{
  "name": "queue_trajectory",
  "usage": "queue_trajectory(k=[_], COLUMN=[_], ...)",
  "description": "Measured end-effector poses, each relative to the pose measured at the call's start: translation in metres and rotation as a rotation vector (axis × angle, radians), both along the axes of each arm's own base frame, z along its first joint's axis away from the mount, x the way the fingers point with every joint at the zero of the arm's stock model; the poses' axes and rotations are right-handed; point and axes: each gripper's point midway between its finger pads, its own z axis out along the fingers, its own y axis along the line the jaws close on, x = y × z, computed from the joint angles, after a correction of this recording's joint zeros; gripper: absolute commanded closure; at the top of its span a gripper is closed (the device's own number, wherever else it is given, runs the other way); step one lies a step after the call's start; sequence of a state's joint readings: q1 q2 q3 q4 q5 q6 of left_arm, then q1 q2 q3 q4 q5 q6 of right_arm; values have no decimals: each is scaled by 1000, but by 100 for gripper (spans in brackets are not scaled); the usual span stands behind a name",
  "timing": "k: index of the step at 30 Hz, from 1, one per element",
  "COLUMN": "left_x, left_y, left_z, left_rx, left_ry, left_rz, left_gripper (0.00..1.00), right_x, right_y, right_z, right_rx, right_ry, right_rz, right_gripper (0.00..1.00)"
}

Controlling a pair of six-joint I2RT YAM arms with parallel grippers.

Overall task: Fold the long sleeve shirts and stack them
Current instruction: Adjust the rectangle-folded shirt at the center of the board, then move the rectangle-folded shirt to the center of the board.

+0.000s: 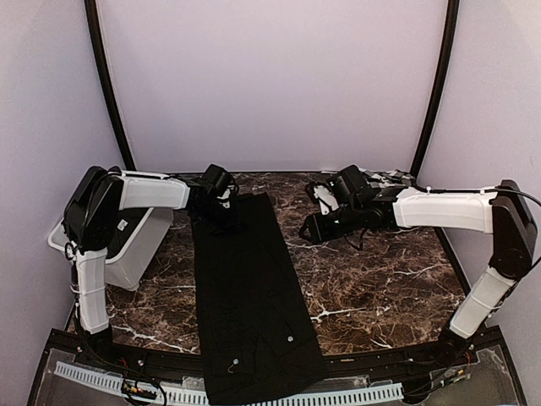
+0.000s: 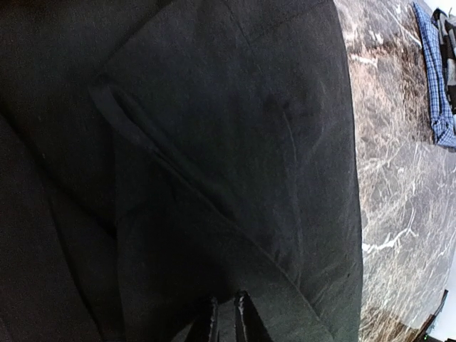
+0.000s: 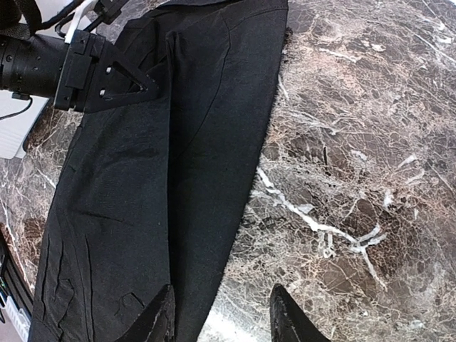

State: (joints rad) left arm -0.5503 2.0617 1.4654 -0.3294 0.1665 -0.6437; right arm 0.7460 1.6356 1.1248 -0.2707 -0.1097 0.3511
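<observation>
Far left of top view: white bin (image 1: 127,245). Centre-left: black shirt (image 1: 249,296) spread as a long strip, top of the marble table (image 1: 380,288) to its bottom edge. At strip's top end: left claw (image 2: 224,320), nearly pressed together, pinching cloth. Right of centre: right claw (image 3: 222,292), spread, over shirt's edge. Upper right of left wrist view: checked shirt (image 2: 434,85).

White-shelled left arm (image 1: 152,193) and right arm (image 1: 444,209), black at joints; right gripper (image 3: 222,292) shows black pointed fingers (image 3: 158,320).
</observation>
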Motion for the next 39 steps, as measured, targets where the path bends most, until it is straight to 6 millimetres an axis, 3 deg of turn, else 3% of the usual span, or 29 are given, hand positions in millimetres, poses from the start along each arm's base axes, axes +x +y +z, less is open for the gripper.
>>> queue_trajectory(k=[7, 12, 19, 24, 28, 33, 37, 39], left_x=[25, 60, 140, 196, 204, 204, 194, 185], left_y=[6, 5, -8, -14, -13, -13, -20, -25], left_z=[-18, -21, -17, -13, -10, -1, 25, 52], left_rx=[49, 54, 33, -34, -90, -112, -109, -111], left_ry=[-34, -77, -178, -266, -276, -288, -312, -336], left_rz=[28, 38, 45, 19, -18, -53, -84, -101], left_gripper=[91, 91, 89, 81, 71, 47, 38, 37], right_x=[1, 0, -1, 1, 0, -2, -1, 0], right_y=[3, 2, 1, 6, 7, 7, 7, 8], right_z=[2, 1, 2, 7, 4, -1, 0, 0], right_rx=[9, 5, -3, 10, 0, -12, -9, -1], right_ry=[3, 8, 16, 13, 26, 38, 36, 31], right_rz=[5, 5, 6, 17, 27, 36, 34, 32], right_gripper=[58, 58, 58, 58, 58, 57, 56, 56])
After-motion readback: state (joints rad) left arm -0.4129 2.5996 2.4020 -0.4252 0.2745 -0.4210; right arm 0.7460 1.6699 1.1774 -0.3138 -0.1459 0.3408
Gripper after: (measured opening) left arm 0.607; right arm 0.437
